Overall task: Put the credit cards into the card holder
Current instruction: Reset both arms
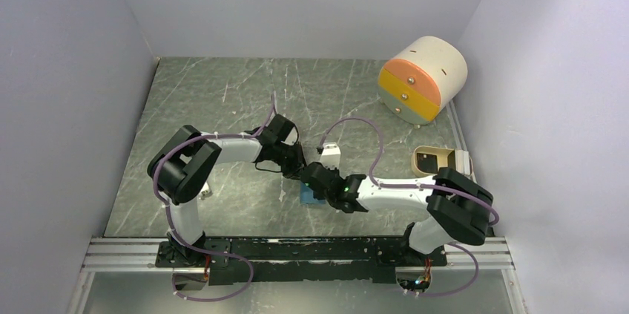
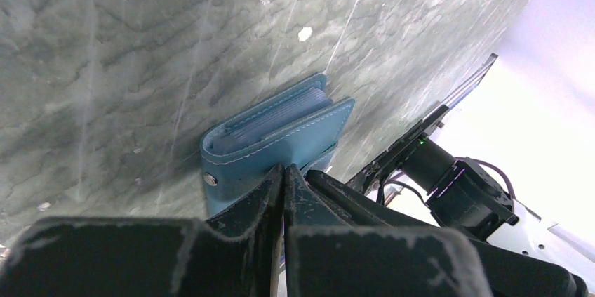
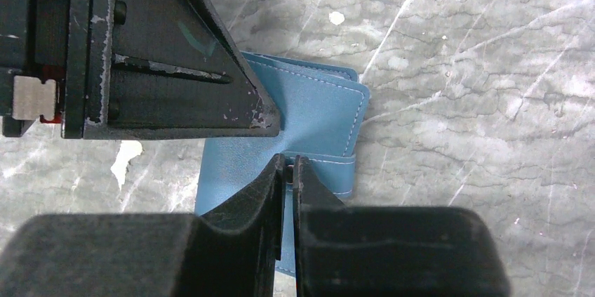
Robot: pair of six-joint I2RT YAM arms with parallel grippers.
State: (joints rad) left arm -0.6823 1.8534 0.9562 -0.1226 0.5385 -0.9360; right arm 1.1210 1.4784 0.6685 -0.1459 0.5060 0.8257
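The blue card holder [image 1: 306, 195] lies on the grey marbled table between both arms. In the left wrist view the card holder [image 2: 277, 135] is partly folded, with pale sleeves showing along its top edge. My left gripper [image 2: 284, 169] is shut, its tips pressed against the holder's outer face with nothing between them. In the right wrist view my right gripper [image 3: 289, 159] is closed to a thin slit at the snap strap of the card holder [image 3: 316, 111], pinching it. The left gripper's body [image 3: 161, 51] hangs just above. The credit cards are hidden.
A cream drum with orange and yellow drawers [image 1: 423, 79] stands at the back right. A shallow tan tray [image 1: 438, 159] with a dark inside sits by the right wall. A small white piece [image 1: 330, 154] is part of the right gripper.
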